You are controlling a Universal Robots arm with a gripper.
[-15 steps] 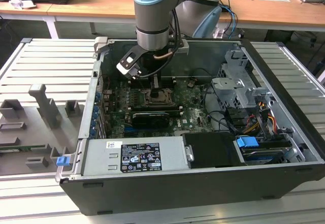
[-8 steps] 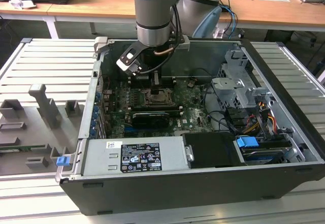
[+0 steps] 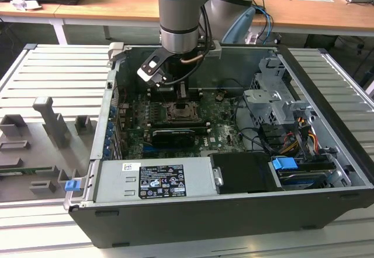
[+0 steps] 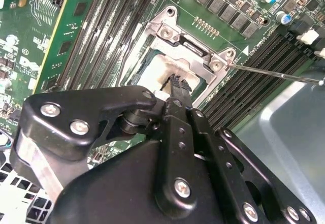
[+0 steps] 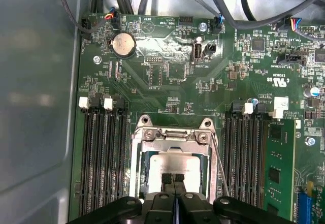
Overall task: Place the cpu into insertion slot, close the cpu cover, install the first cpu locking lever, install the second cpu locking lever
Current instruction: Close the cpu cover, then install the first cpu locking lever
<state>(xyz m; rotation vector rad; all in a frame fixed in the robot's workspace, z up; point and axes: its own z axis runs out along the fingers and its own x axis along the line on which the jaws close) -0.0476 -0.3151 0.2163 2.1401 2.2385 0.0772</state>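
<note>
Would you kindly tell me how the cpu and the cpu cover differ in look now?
The cpu is a solid pale square; the cpu cover is a frame with a square opening. The cpu lies inside, the cpu cover around it. The gripper, jaws shut, is over the cpu, not the cpu cover's rim. Both look metallic and flat.

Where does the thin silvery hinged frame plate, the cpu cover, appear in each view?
Exterior view: the silvery cpu cover lies central on the green motherboard, beneath the arm.
Second wrist view: the cover lies just beyond the black gripper.
First wrist view: the cover sits between two banks of memory slots.
Shared landmark: the gripper, directly over it.
</note>
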